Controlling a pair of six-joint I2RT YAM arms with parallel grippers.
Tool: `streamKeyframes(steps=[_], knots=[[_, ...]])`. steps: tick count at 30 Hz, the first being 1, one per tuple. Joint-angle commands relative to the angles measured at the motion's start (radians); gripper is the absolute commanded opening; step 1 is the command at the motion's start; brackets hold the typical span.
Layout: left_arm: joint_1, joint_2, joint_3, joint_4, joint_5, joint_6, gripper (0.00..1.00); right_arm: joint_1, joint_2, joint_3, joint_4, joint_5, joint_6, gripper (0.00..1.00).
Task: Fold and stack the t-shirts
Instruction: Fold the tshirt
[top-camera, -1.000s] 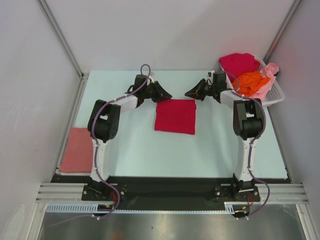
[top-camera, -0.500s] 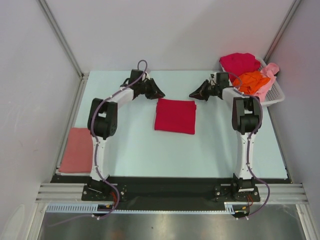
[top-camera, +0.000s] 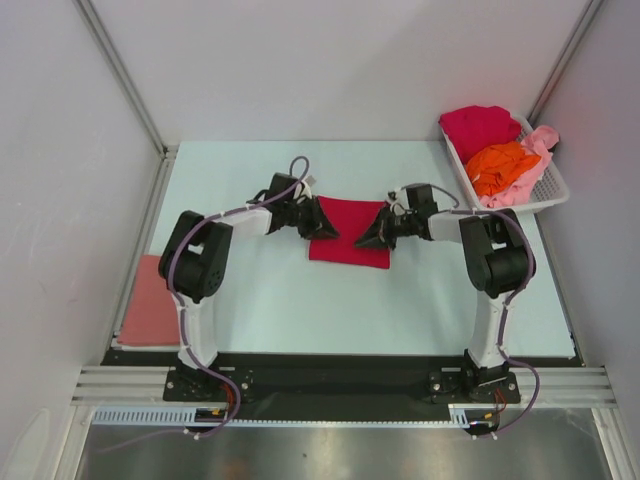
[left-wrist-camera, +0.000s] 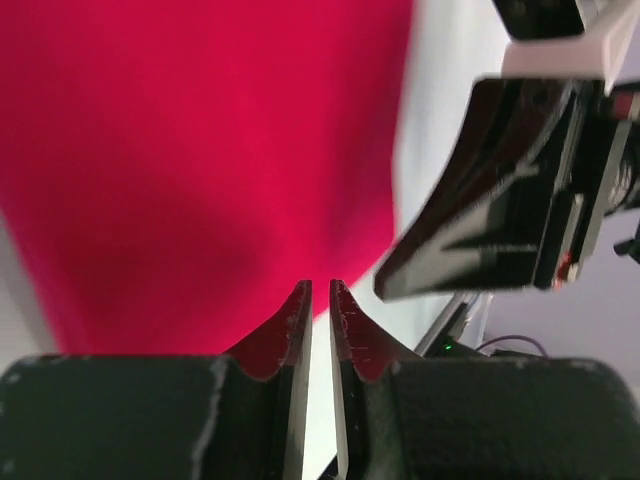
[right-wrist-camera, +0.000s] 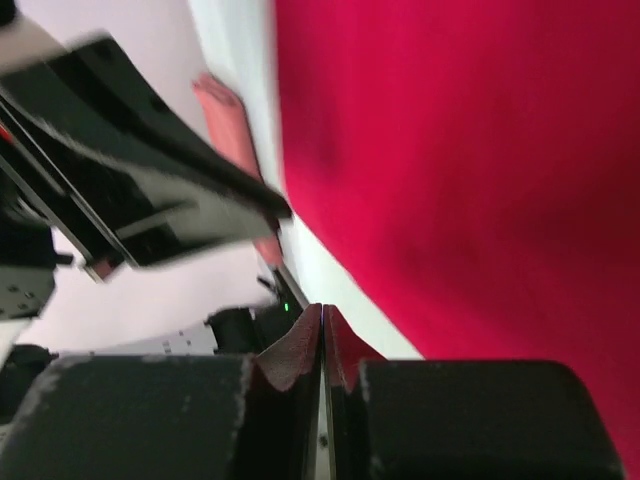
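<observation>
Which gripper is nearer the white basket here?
Right. The right gripper is at the right edge of the folded red shirt, on the side toward the basket; the left gripper is at the shirt's left edge, farther from the basket.

On the table, one folded shirt lies mid-table, with the left gripper at its left edge and the right gripper at its right edge; a second folded shirt lies near left, and a basket far right holds a heap of shirts.
</observation>
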Motion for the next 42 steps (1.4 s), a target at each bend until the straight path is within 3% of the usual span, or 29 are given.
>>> streamKeyframes(steps=[1, 4, 6, 8, 12, 15, 18, 24, 30, 33, 38, 42], knots=[[0.012, 0.069, -0.065, 0.009, 0.014, 0.015, 0.17, -0.020, 0.036, -0.105, 0.133, -0.056, 0.019, 0.07], [0.020, 0.104, -0.064, -0.067, 0.014, 0.136, 0.17, -0.057, 0.058, -0.168, 0.076, -0.049, -0.065, 0.06], [0.037, 0.129, 0.008, -0.233, 0.011, 0.269, 0.18, -0.101, 0.016, -0.188, 0.009, -0.039, -0.091, 0.05], [0.060, 0.083, 0.025, -0.314, 0.037, 0.299, 0.17, -0.123, -0.043, -0.197, -0.063, -0.050, -0.113, 0.05], [0.035, -0.084, -0.022, -0.272, 0.077, 0.269, 0.22, -0.101, -0.143, -0.124, -0.177, -0.061, -0.153, 0.07], [0.012, -0.127, -0.058, -0.194, 0.080, 0.171, 0.25, -0.048, -0.140, -0.076, -0.110, -0.070, -0.072, 0.08], [0.012, -0.115, -0.124, -0.079, 0.048, 0.089, 0.23, 0.003, -0.058, 0.002, -0.082, -0.055, -0.029, 0.07], [0.041, -0.005, -0.168, -0.109, -0.084, 0.147, 0.18, 0.060, 0.133, 0.024, 0.093, -0.053, 0.086, 0.06], [0.049, 0.057, -0.125, -0.183, -0.116, 0.268, 0.17, -0.008, 0.145, -0.022, -0.088, -0.016, -0.099, 0.06], [0.052, 0.006, -0.125, -0.216, -0.118, 0.298, 0.17, -0.075, 0.110, -0.050, -0.169, -0.038, -0.182, 0.06], [0.054, -0.126, -0.133, -0.197, -0.052, 0.276, 0.25, -0.150, -0.010, -0.032, -0.277, -0.039, -0.266, 0.09], [0.060, -0.124, -0.081, -0.083, 0.041, 0.192, 0.30, -0.155, -0.010, 0.054, -0.289, -0.050, -0.240, 0.10]])
